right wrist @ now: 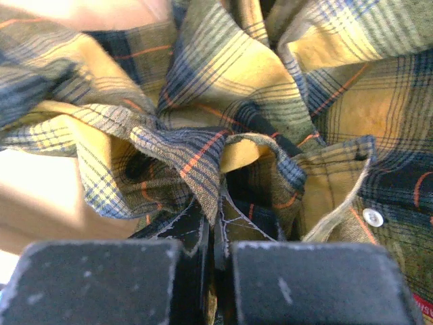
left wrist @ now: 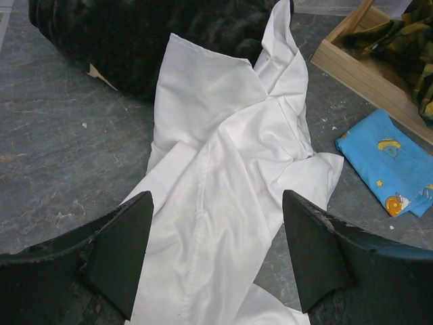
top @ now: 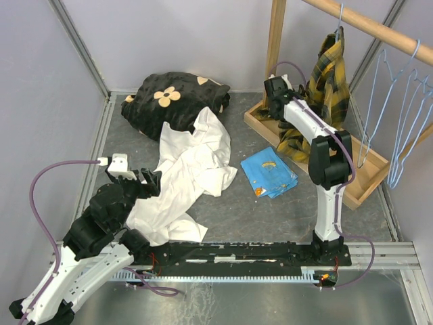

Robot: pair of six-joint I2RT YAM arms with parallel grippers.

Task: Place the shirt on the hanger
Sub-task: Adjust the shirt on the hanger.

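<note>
The yellow-and-black plaid shirt [top: 329,74] hangs from a pale-blue hanger [top: 339,22] hooked on the wooden rail, and its lower part drapes into the rack's base. My right gripper [top: 276,89] is at the shirt's left side. In the right wrist view it [right wrist: 220,203] is shut on a fold of the plaid shirt [right wrist: 223,88], with cloth pinched between the jaws. My left gripper [top: 145,179] hovers open at the near left, above the white garment [left wrist: 223,169], its fingers [left wrist: 128,237] wide apart and holding nothing.
A black cloth with cream flowers [top: 176,98] lies at the back left, the white garment [top: 189,169] in front of it. A folded blue cloth [top: 268,172] lies mid-table. The wooden rail [top: 369,26] carries several spare hangers [top: 406,88] above the rack base [top: 369,179].
</note>
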